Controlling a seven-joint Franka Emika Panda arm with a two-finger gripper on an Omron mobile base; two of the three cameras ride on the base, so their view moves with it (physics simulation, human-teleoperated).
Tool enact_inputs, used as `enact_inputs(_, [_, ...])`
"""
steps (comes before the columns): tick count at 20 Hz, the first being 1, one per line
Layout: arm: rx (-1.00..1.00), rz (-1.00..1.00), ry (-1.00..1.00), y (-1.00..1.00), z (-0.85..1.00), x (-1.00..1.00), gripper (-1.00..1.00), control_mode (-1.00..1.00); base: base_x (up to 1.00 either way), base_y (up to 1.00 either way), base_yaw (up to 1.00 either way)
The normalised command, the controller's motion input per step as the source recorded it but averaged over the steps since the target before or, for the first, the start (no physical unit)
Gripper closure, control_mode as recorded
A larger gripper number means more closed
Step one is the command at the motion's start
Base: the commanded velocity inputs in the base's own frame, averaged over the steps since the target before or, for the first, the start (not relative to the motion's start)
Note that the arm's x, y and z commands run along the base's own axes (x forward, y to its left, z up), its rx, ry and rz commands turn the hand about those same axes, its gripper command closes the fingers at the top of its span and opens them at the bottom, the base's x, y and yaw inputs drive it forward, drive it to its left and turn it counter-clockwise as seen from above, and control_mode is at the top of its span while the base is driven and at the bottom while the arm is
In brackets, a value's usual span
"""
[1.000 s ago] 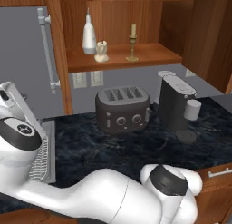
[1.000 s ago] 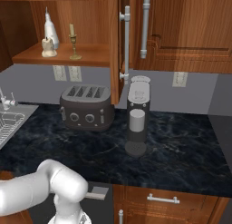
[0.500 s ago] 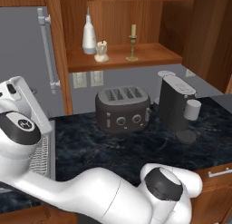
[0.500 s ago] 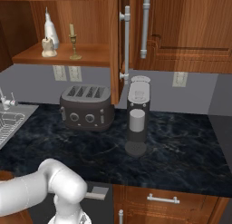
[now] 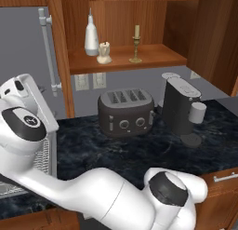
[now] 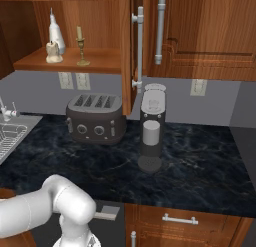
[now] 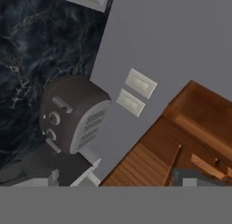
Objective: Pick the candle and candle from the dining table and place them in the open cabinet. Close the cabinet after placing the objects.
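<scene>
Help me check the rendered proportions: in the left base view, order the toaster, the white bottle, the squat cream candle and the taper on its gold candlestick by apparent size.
1. toaster, though it sits nearer the camera
2. white bottle
3. taper on its gold candlestick
4. squat cream candle

The last three share one shelf, so their order is fair.

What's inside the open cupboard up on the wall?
On the cabinet shelf stand a white bottle, a lumpy cream candle and a taper candle on a gold stick. The cabinet's higher part is out of view.

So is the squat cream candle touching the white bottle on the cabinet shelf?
Cannot tell. In both base views the squat candle overlaps the white bottle just behind it, so neither shows contact or a gap.
</scene>
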Motion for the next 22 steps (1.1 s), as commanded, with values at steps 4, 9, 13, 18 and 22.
enact_inputs(4, [0.00,0.00,-0.06,-0.33,0.11,-0.07,-1.00,-1.00,0.00,0.00,0.00])
enact_inputs(9, [0.00,0.00,-0.05,-0.45,0.05,-0.04,-1.00,-1.00,0.00,0.00,0.00])
enact_inputs(13, [0.00,0.00,-0.03,-0.53,0.00,0.00,-1.00,-1.00,0.00,0.00,0.00])
enact_inputs(18, [0.00,0.00,-0.01,-0.51,0.00,0.02,-1.00,-1.00,0.00,0.00,0.00])
enact_inputs(22, [0.00,0.00,-0.01,-0.52,0.00,0.18,-1.00,-1.00,0.00,0.00,0.00])
